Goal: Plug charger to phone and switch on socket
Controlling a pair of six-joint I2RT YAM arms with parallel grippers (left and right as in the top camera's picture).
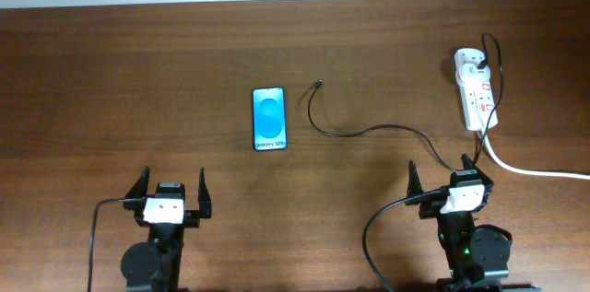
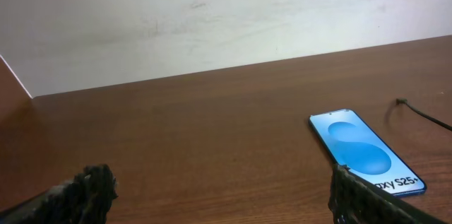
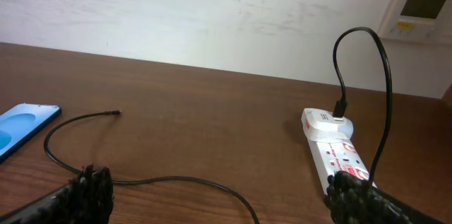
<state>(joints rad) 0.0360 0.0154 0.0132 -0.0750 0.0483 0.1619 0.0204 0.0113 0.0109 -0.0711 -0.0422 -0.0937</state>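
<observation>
The phone (image 1: 268, 118) lies flat mid-table, blue screen up with dark "Galaxy S25" text; it also shows in the left wrist view (image 2: 364, 150) and at the left edge of the right wrist view (image 3: 20, 126). The charger, a thin black cable (image 1: 364, 131), curves from the socket to its free plug tip (image 1: 319, 82) lying right of the phone, apart from it; its tip shows in the right wrist view (image 3: 115, 113). The socket (image 1: 475, 89) is a white strip with red marks at the right (image 3: 335, 150). My left gripper (image 1: 171, 189) and right gripper (image 1: 442, 172) are open and empty near the front edge.
A thick white cord (image 1: 530, 169) runs from the socket to the right edge. A white wall (image 2: 212, 19) stands beyond the table's far edge, with a thermostat panel (image 3: 418, 8) on it. Bare brown wood lies between the grippers and the phone.
</observation>
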